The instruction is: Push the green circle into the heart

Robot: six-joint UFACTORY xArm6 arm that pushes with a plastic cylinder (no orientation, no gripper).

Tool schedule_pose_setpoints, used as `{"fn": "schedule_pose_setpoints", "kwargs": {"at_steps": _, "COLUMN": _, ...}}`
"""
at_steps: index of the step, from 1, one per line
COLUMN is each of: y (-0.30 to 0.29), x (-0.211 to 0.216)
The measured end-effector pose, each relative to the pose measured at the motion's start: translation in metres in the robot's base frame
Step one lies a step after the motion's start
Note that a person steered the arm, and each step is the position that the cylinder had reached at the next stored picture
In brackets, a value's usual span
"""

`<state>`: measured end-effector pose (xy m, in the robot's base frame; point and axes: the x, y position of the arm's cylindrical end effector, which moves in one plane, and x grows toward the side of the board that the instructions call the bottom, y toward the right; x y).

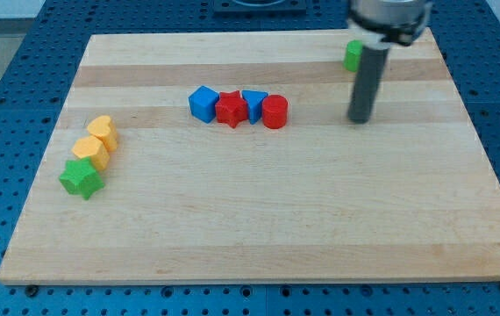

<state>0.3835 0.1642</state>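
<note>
my tip, a bare rod end effector, no jaws, just below green circle, yellow heart far left

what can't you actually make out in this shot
- Green block, camera view: the rod covers its right part, so its round shape can't be confirmed.
- Yellow heart, camera view: small, outline soft; it touches the second yellow block, whose shape is unclear.
- Arm above my tip, camera view: cut off by the view's top edge.
- Blue block, camera view: partly hidden between red star and red cylinder.
</note>
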Motion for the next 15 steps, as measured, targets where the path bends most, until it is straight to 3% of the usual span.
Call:
{"fn": "schedule_pose_setpoints", "kwargs": {"at_steps": 2, "y": 0.115, "x": -0.074}}
{"fn": "schedule_pose_setpoints", "kwargs": {"at_steps": 3, "y": 0.116, "x": -0.12}}
{"fn": "schedule_pose_setpoints", "kwargs": {"at_steps": 5, "y": -0.016, "x": -0.127}}
{"fn": "schedule_pose_setpoints", "kwargs": {"at_steps": 6, "y": -0.024, "x": -0.124}}
{"fn": "schedule_pose_setpoints", "kwargs": {"at_steps": 7, "y": 0.028, "x": -0.121}}
{"fn": "schedule_pose_setpoints", "kwargs": {"at_steps": 8, "y": 0.022, "x": -0.103}}
{"fn": "schedule_pose_setpoints", "kwargs": {"at_steps": 12, "y": -0.246, "x": -0.099}}
{"fn": "schedule_pose_setpoints", "kwargs": {"at_steps": 13, "y": -0.225, "x": -0.088}}
{"fn": "schedule_pose_setpoints", "kwargs": {"at_steps": 14, "y": -0.168, "x": -0.088}}
{"fn": "schedule_pose_setpoints", "kwargs": {"at_steps": 15, "y": -0.159, "x": -0.121}}
